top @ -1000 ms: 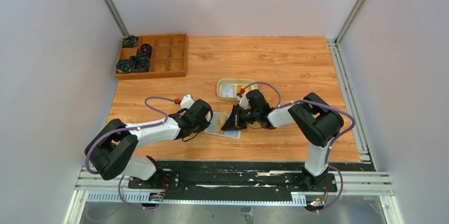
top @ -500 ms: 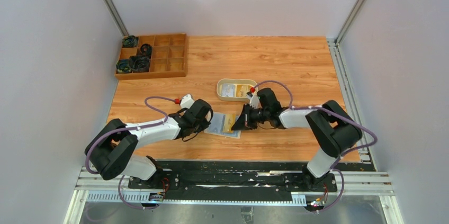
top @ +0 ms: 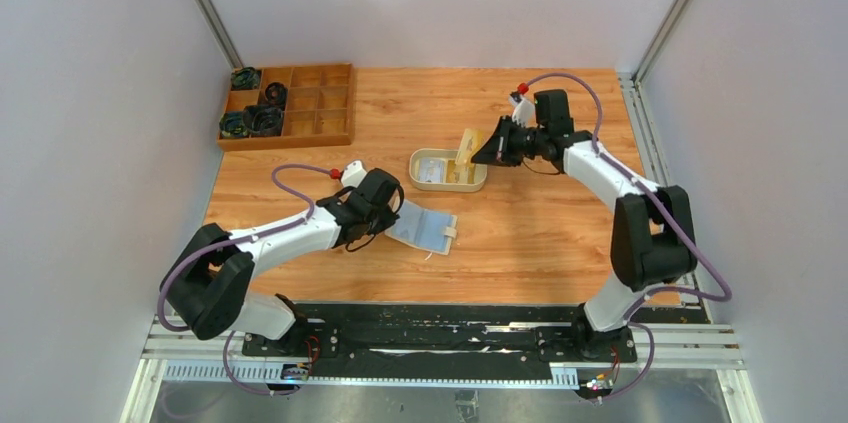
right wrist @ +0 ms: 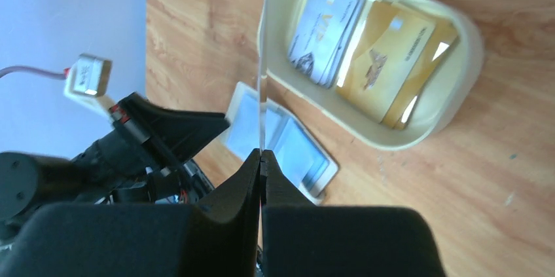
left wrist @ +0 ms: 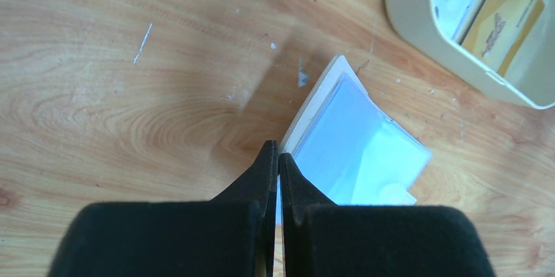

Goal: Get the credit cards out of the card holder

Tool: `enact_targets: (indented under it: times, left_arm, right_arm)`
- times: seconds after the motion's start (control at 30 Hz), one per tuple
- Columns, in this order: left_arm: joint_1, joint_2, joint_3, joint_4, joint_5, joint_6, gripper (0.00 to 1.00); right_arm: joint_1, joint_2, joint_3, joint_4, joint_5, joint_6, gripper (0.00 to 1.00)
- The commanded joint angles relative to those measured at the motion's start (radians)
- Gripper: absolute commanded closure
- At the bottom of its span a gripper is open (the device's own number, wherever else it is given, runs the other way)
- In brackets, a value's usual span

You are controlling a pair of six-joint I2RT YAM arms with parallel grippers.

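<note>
The card holder [top: 427, 228] is open, its left edge lifted off the table, pale blue inside, and also shows in the left wrist view [left wrist: 357, 143] and the right wrist view [right wrist: 281, 141]. My left gripper [top: 388, 215] is shut on its left edge [left wrist: 278, 157]. My right gripper [top: 488, 149] is shut on a yellow credit card [top: 467, 146], held upright over the beige oval tray [top: 420, 158]. In the right wrist view that card [right wrist: 262, 87] shows edge-on. Inside the tray [right wrist: 458, 87] lie whitish cards [right wrist: 325, 31] and a yellow card [right wrist: 386, 61].
A wooden compartment box [top: 310, 128] with black coiled items [top: 262, 119] stands at the back left. Grey walls close the table on the left, back and right. The arm bases and a black rail run along the near edge.
My right gripper has pulled the yellow card away from the card holder and carried it back and right, over the tray. My left gripper has stayed on the card holder.
</note>
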Motion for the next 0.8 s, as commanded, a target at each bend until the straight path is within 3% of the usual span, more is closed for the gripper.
enact_targets:
  times: [0.0,0.2,0.77]
  left_arm:
    - [0.018,-0.008,0.053,-0.054,-0.009,0.043,1.0]
    - [0.035,-0.004,0.088,-0.08,-0.005,0.063,1.0]
    - [0.048,0.017,0.099,-0.091,0.005,0.06,1.0]
  right_arm:
    - [-0.02,0.123,0.094,-0.138,-0.02,-0.062,1.0]
    - [-0.018,0.242,0.155,-0.166,-0.034,-0.091,1.0]
    - [-0.014,0.355,0.216,-0.206,-0.011,-0.144,0.99]
